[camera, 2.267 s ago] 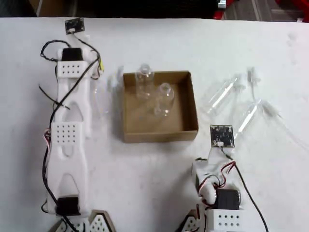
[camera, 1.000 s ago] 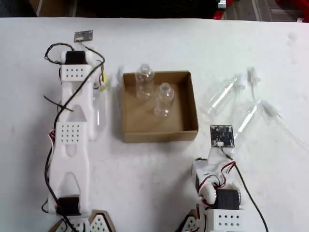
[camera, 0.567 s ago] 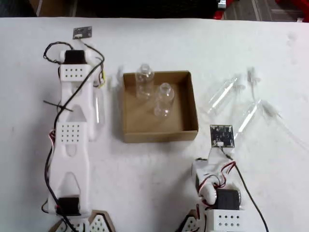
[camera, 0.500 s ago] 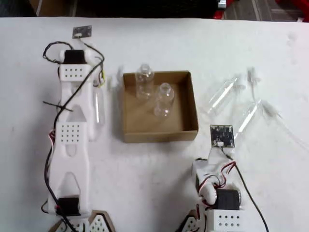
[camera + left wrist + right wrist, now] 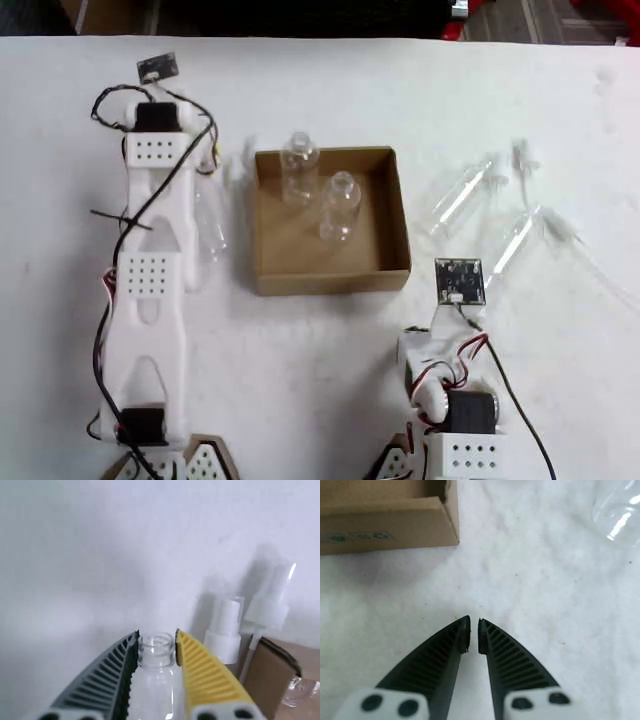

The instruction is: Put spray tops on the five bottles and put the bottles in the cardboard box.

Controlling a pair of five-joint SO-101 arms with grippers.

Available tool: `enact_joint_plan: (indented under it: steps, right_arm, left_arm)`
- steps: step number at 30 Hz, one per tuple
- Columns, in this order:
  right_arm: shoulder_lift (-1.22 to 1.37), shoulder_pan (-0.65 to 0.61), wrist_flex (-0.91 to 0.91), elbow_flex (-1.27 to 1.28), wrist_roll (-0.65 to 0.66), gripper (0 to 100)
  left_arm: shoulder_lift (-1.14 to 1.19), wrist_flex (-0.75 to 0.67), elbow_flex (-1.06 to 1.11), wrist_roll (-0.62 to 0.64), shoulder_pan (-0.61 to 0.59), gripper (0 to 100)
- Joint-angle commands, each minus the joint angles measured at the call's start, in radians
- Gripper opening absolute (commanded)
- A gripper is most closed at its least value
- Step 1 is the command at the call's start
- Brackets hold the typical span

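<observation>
left claw (image 5: 156, 636) clamping uncapped bottle (image 5: 155, 677) (wrist view), spray tops (image 5: 224, 632) beside

table (image 5: 320, 90): white, evenly lit | beyond far edge: dark strip (image 5: 300, 15), possibly floor | corner: red object (image 5: 622, 12)

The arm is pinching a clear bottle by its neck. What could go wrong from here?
The left gripper holds the bottle only at its smooth neck, so it might slip or swivel. Two spray tops sit close by, next to the cardboard box; a careless swing could knock them away.
</observation>
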Motion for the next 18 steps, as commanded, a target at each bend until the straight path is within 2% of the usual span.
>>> enact_joint_plan:
  steps: [1, 5, 18]
  right_arm:
    - [-0.002, 0.004, 0.008, 0.009, -0.006, 1.5]
    - [-0.002, 0.004, 0.008, 0.009, -0.006, 1.5]
    - [-0.002, 0.004, 0.008, 0.009, -0.006, 1.5]
  left_arm:
    - [-0.119, 0.014, -0.04, 0.002, 0.018, 2]
    - [-0.165, 0.014, -0.038, -0.061, 0.019, 2]
    - [-0.44, 0.015, -0.038, -0.064, 0.045, 2]
